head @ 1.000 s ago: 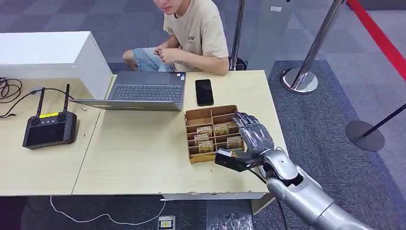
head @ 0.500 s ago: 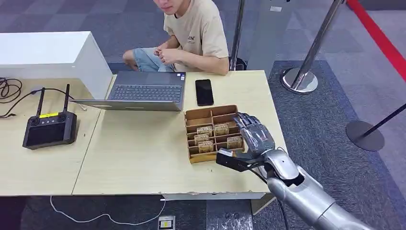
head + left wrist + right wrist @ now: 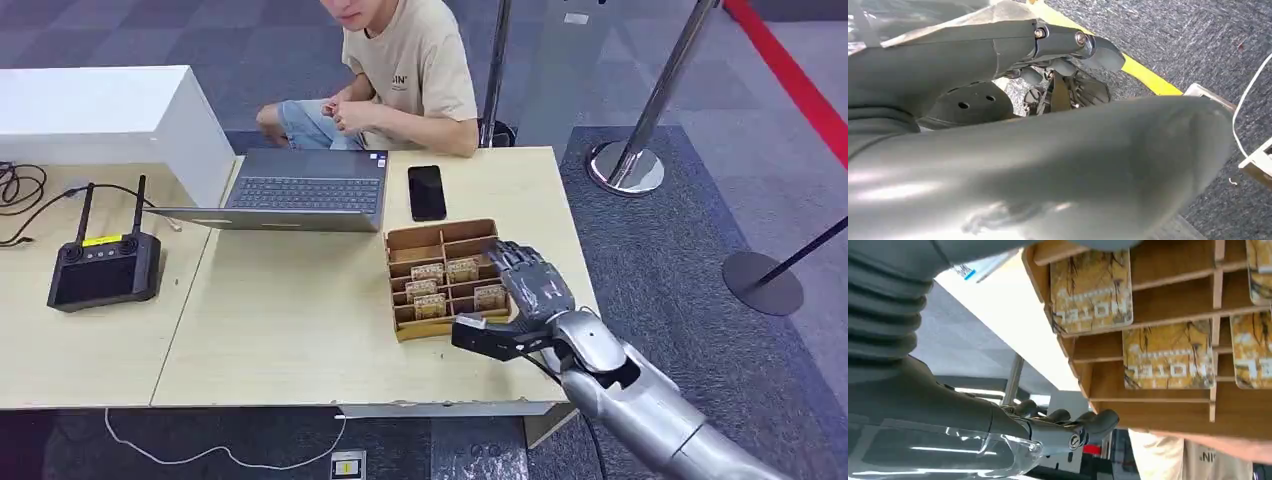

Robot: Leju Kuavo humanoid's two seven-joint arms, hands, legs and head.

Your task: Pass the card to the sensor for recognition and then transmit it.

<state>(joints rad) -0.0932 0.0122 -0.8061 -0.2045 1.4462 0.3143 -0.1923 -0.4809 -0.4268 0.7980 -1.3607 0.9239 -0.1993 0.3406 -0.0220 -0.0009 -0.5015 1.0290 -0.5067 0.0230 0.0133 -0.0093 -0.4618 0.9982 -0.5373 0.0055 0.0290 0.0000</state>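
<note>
Reaching in from the lower right of the head view: the silver right arm, its right hand [image 3: 530,285] hovering over the right edge of the wooden card rack [image 3: 443,278], right of centre in the frame. Spreading forward over the rack's right column, the dark fingers [image 3: 512,255], gently curved and apart, closing on nothing; thumb jutting out toward frame left along the rack's near wall. Touching a card or merely hanging above it: cannot tell from here.

Sitting upright in the rack's slots: five yellowish hotel cards [image 3: 428,305], printed faces toward the camera, one of them just beside the fingers. In the right wrist view, the nearest card [image 3: 1091,291] leaning against its divider, with a neighbour [image 3: 1168,356] one slot along; the fingers [image 3: 1068,426] lying low in that frame, open, clear of both.

Judging the cards: thin, light, stiff, likely smooth-faced and slippery. Probably best pinching the exposed top edge where it rises above the divider, thumb on one face and a finger on the other, then lifting straight up so as not to drag the light rack along.

Hanging down by the floor, the left hand [image 3: 1068,92]; open and empty.

Further up the tabletop [image 3: 290,310]: a black phone [image 3: 427,192] just beyond the rack, an open laptop [image 3: 300,190] to its left, a black controller with antennas [image 3: 102,265] at far left. Sitting beyond the far edge, a person [image 3: 400,75], hands together. No obvious sensor identifiable.
</note>
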